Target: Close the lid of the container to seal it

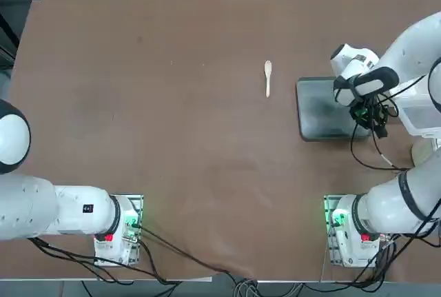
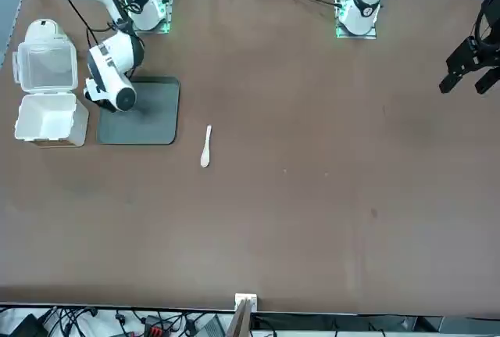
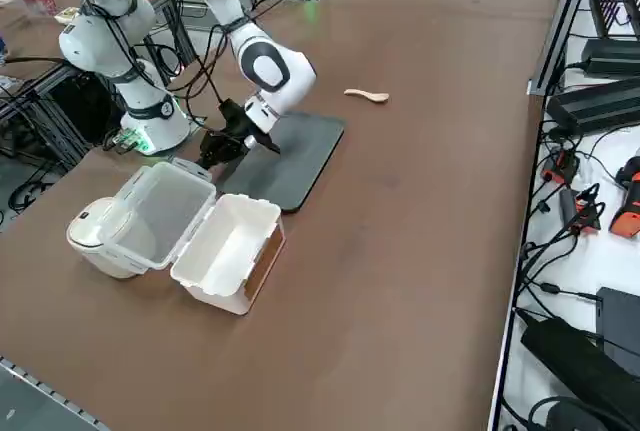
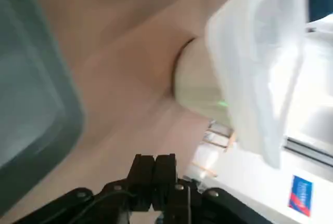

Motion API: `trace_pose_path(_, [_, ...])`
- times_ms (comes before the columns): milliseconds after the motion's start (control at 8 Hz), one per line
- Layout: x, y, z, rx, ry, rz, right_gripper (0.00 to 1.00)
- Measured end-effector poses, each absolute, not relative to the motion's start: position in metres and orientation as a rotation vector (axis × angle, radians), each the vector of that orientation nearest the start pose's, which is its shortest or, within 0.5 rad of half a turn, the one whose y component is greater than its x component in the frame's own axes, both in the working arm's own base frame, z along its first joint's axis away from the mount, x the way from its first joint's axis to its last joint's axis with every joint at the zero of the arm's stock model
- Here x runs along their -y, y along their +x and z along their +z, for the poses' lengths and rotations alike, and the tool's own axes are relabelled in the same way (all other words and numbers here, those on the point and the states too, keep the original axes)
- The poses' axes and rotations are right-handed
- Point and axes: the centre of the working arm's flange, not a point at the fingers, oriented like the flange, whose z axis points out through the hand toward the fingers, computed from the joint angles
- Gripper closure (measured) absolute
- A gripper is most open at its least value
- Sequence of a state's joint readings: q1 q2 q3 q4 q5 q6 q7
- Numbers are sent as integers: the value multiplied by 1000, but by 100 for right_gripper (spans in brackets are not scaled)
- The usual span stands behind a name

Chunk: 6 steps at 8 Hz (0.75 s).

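**We count five things, one of each kind, on one counter (image 1: 193,152)**

Across the views we count one small translucent white container (image 3: 225,251) and one lid (image 2: 47,66), hinged to it. We find one dark grey tray (image 2: 144,122), a single one, and one round cream-white vessel (image 3: 98,241). We also count one white spoon (image 1: 268,76). Counting the lid separately, our tally is five kinds, with no kind showing more than once.
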State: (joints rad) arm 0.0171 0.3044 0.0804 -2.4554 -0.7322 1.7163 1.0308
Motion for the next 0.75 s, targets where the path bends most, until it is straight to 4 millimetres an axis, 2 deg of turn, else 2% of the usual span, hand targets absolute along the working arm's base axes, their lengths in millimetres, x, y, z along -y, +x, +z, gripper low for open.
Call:
trace_pose_path(500, [36,371,165,385,1925,-515,98])
trace_pose_path(750, [40,360,149,393,1862,-451,98])
